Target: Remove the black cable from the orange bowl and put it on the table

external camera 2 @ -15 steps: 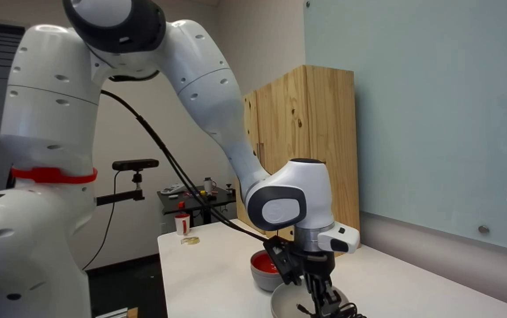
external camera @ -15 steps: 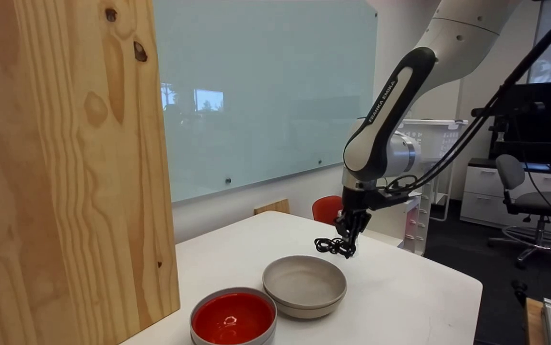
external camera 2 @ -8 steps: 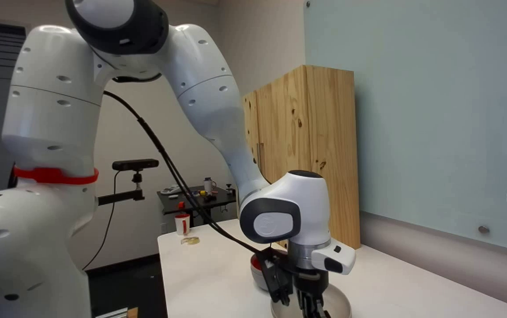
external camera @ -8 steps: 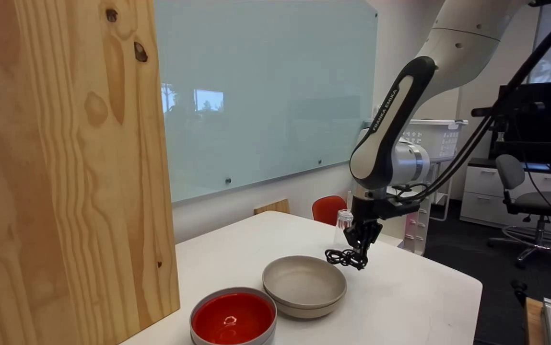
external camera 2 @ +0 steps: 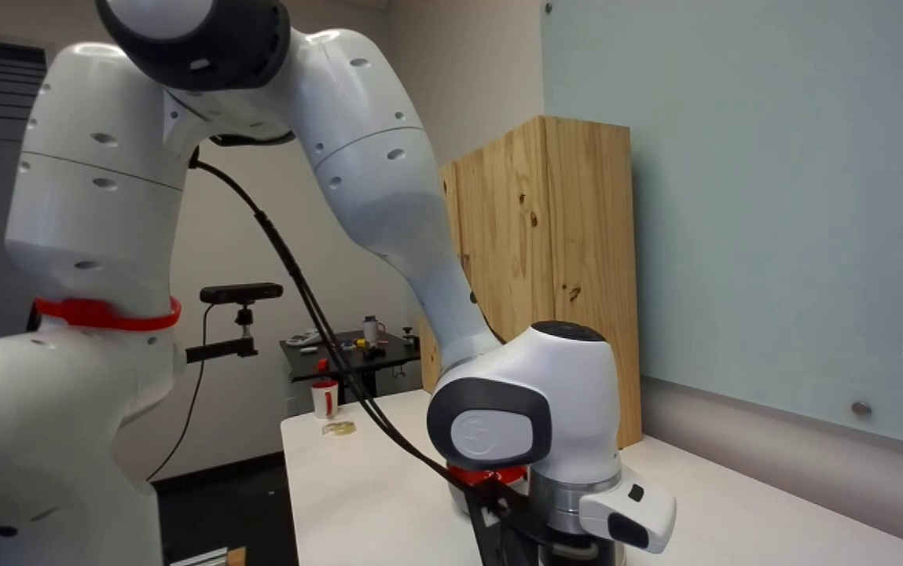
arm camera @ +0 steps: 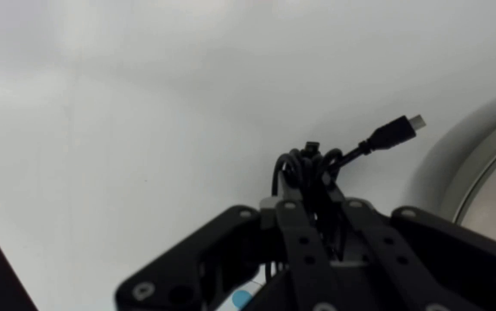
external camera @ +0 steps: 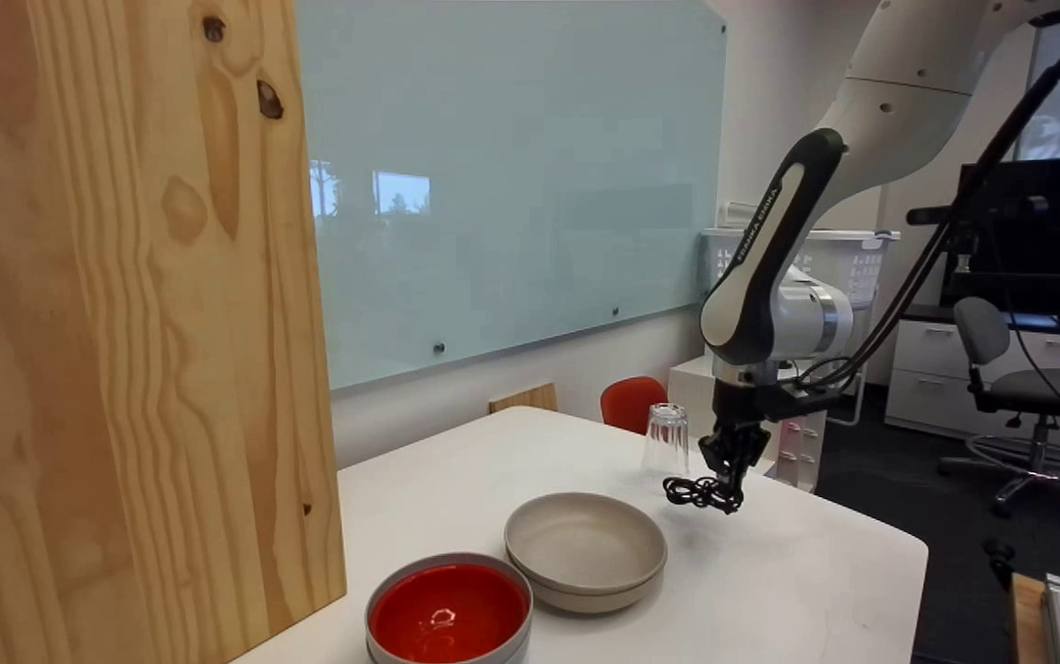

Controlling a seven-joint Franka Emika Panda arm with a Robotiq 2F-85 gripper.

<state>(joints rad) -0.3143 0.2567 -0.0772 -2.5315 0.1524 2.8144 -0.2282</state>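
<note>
Black USB cable (external camera: 703, 494): shifted right in an exterior view | Jaws: closed on it | Red-lined bowl (external camera: 452, 613): cable out | Counter (external camera: 769, 595): set-down expected

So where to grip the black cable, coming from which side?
Across the bundled loops of the black cable, from above, as the end effector grips it now; that bunch likely gives more to pinch than the single strand behind the jutting plug.
</note>
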